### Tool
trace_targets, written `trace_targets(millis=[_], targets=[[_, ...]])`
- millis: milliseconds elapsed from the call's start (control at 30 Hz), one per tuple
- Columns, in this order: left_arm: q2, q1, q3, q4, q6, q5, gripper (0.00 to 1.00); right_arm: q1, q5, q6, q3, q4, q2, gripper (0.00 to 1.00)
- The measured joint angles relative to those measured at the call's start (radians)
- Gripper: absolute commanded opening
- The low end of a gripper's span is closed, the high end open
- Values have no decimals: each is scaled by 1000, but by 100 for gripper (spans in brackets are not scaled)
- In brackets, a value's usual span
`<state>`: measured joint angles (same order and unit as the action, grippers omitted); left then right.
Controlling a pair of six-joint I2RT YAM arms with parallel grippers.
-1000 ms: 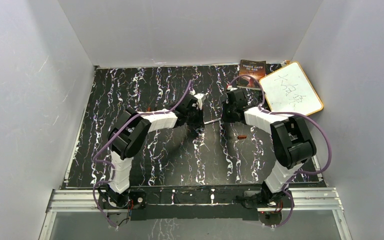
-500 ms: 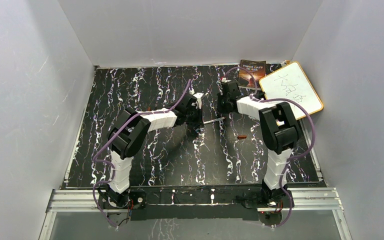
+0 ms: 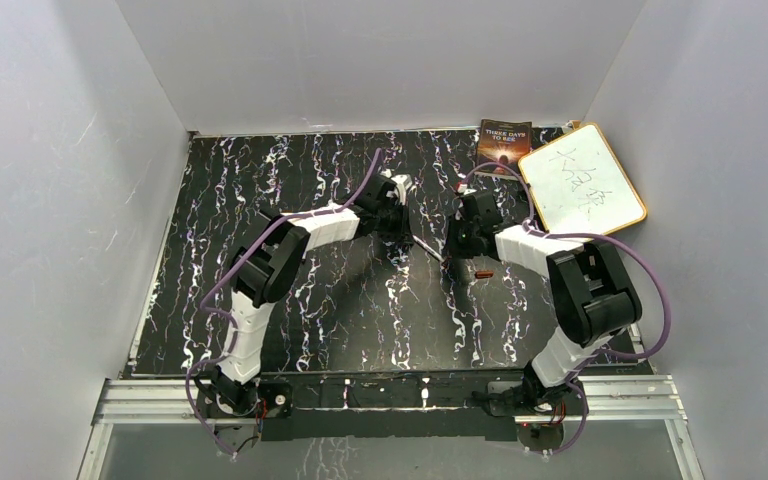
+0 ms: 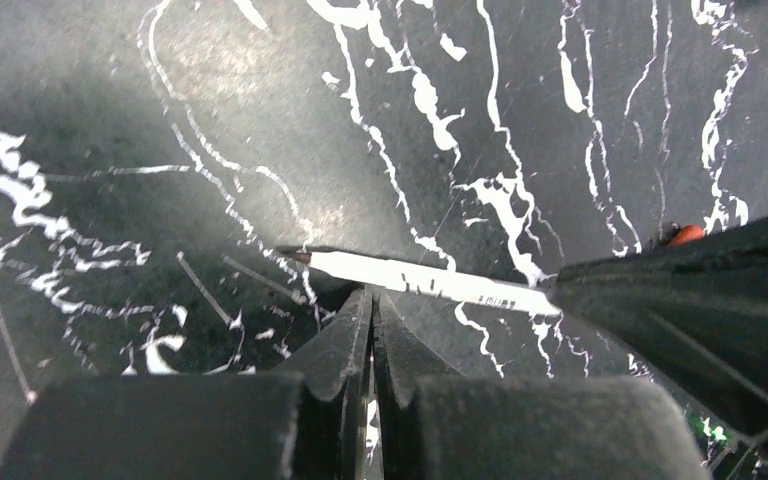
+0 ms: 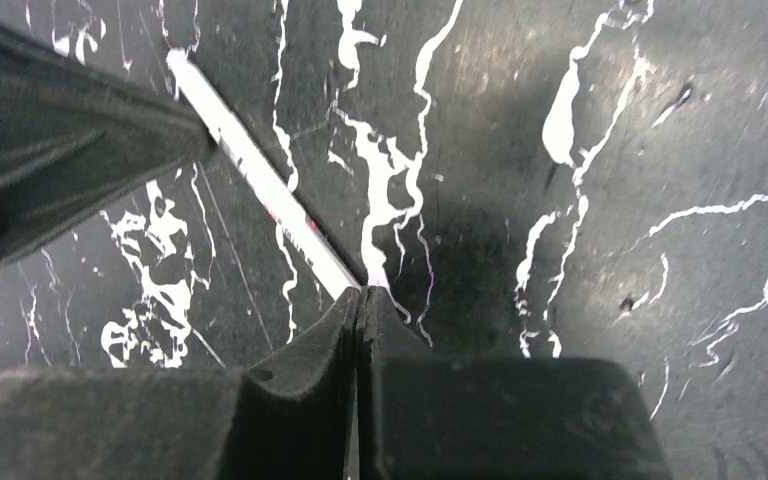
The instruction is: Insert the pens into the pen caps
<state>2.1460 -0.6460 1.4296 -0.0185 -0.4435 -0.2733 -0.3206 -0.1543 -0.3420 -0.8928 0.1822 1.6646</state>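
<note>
One slim white pen [image 3: 426, 248] lies slanted on the black marbled table between my two grippers. Left gripper [image 3: 406, 235] is shut, and its tips rest against the pen's side [image 4: 420, 280] near the dark-tipped end, with the pen crossing the closed jaws [image 4: 371, 292]. Right gripper [image 3: 448, 256] is shut too. The pen's other end [image 5: 270, 195] meets its closed tips [image 5: 360, 292], and no gap shows between the pads. A reddish-brown pen cap [image 3: 482, 273] lies on the table just right of the right gripper. The right fingers [image 4: 680, 300] appear as a dark wedge.
A book [image 3: 503, 146] and a scribbled whiteboard [image 3: 582, 190] lean at the back right corner. Grey walls close in three sides. A metal rail [image 3: 390, 395] runs along the near edge by the arm bases.
The right gripper swung back toward the book, then returned to the pen's right end. The left arm shifted farther back. The pen turned from nearly level to slanting down to the right.
</note>
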Motion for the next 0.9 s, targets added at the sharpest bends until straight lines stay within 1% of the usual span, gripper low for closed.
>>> trace_targets(millis=[367,600,700,733,800,833,867,900], targets=[[43,0,70,26,-18,-23,0,-21,-87,-31,55,-27,-43,0],[43,0,71,32,-31,-28,0,-36,-98,-48,58,-37,-45,0],[39,0,70,41,-46,-25,0,-38,-82,-48,55,-22,-70,1],[34,0,67,50,-53,-20,0,-38,-77,-47,49,-13,-81,10],[9,0,40,65,-70,-6,1,-38,-56,-35,18,5,-99,33],[-14,0,13,71,-82,2,4,-37,-47,-25,-3,14,-102,41],[-38,0,-14,74,-93,8,7,-38,-39,-10,-28,23,-103,47],[-71,0,-47,78,-104,19,11,-38,-27,12,-56,31,-101,49]])
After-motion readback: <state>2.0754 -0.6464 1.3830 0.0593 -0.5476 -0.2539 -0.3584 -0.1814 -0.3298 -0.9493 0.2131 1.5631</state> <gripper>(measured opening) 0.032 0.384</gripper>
